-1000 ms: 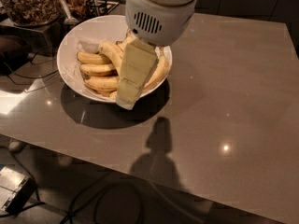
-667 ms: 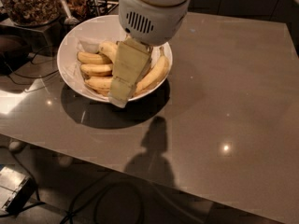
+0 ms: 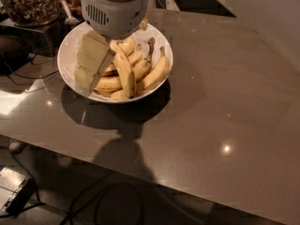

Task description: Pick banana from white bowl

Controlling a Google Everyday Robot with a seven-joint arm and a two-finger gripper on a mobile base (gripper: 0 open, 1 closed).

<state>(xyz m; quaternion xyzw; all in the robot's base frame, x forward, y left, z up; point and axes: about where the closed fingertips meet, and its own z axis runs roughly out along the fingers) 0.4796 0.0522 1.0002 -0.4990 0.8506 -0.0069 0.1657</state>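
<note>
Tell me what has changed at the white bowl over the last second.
The claw has swung toward the left of the picture, from over the middle of the bananas to the left part of the white bowl, uncovering more of the fruit. No banana has visibly been lifted. The bowl, the bananas and the table stayed where they were.

No readable text, label, brand or number anywhere. Claw (image 3: 89,81) low over left part of white bowl (image 3: 69,50).
</note>
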